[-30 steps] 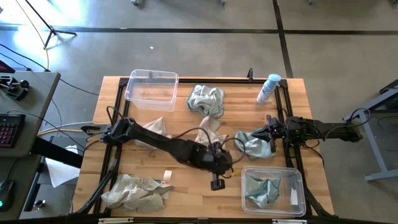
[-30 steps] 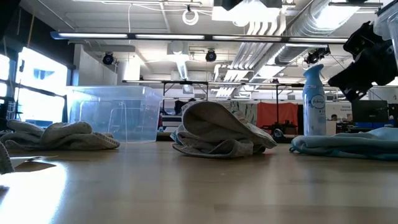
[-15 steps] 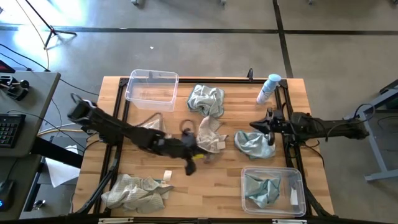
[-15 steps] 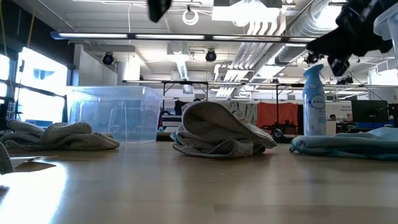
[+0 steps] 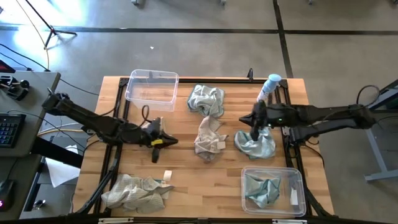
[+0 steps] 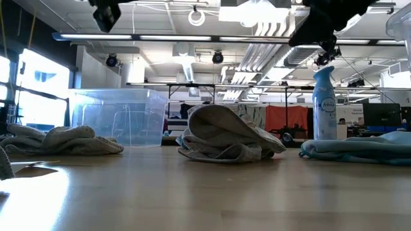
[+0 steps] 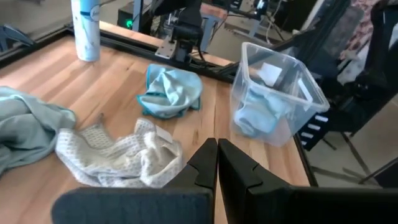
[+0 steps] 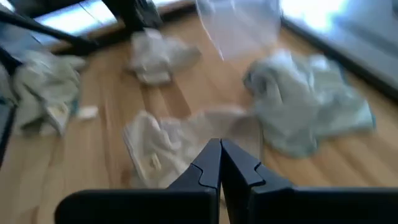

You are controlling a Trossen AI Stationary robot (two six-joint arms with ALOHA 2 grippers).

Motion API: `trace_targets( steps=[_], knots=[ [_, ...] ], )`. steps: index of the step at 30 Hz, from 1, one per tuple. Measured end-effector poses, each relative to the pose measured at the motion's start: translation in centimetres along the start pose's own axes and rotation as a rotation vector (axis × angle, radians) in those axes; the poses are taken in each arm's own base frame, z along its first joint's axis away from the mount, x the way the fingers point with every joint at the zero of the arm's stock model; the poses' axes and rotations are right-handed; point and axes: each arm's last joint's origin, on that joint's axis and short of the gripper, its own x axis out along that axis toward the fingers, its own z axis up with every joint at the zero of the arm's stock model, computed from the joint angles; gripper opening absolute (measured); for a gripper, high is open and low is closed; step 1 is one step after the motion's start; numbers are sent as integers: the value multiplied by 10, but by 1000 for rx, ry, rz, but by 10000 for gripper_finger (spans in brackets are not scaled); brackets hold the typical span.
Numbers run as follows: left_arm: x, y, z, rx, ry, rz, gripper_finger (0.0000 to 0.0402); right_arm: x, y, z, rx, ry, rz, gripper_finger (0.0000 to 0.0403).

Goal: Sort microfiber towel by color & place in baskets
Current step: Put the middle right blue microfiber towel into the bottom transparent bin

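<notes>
Several microfiber towels lie on the wooden table: a beige one (image 5: pixel 209 140) in the middle, a pale teal one (image 5: pixel 206 99) behind it, a blue one (image 5: pixel 256 144) at the right, and a beige-grey one (image 5: pixel 134 190) near the front left. One clear basket (image 5: pixel 151 87) stands at the far left with nothing in it. The other basket (image 5: pixel 273 190), at the near right, holds a blue towel and bears a white label. My left gripper (image 5: pixel 169 141) is shut and holds nothing, left of the middle beige towel. My right gripper (image 5: pixel 247 122) is shut, in the air over the blue towel's far edge.
A white spray bottle with a blue cap (image 5: pixel 268 88) stands at the far right. Another beige towel (image 5: pixel 154 126) lies partly under my left arm. Black rails run along the table's left and right edges. Bare wood lies in front of the middle towel.
My left gripper has drawn back from the table's near middle toward the left edge, staying shut with nothing in it. My right gripper has risen and reached toward the table's middle, over the blue towel, staying shut. The towels lie as before.
</notes>
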Motion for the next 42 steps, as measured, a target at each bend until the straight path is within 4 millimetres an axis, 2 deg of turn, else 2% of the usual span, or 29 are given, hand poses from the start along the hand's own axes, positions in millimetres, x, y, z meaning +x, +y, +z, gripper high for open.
trace_targets(
  steps=[4, 7, 13, 16, 22, 27, 35, 42],
  knots=[
    [-18, 9, -7, 39, -13, -24, 0, 10, 6, 14, 103, 193, -107, 0],
    [-31, 18, -12, 59, -31, -32, 0, 19, 8, 17, 147, 343, -201, 0],
    [-50, 33, -30, 141, -73, -45, 0, 39, 10, 11, 216, 548, -359, 5],
    [-55, 38, -39, 186, -91, -48, 0, 48, 11, 4, 231, 639, -373, 17],
    [-60, 46, -52, 266, -105, -47, 0, 60, 13, -6, 193, 780, -381, 63],
    [-61, 52, -61, 245, -114, -32, 0, 66, 13, -13, 182, 862, -403, 114],
    [-59, 55, -62, 206, -112, -3, 0, 79, 15, -22, 200, 931, -404, 196],
    [-59, 55, -62, 207, -111, -3, 0, 84, 12, -55, 198, 995, -413, 234]
  ],
)
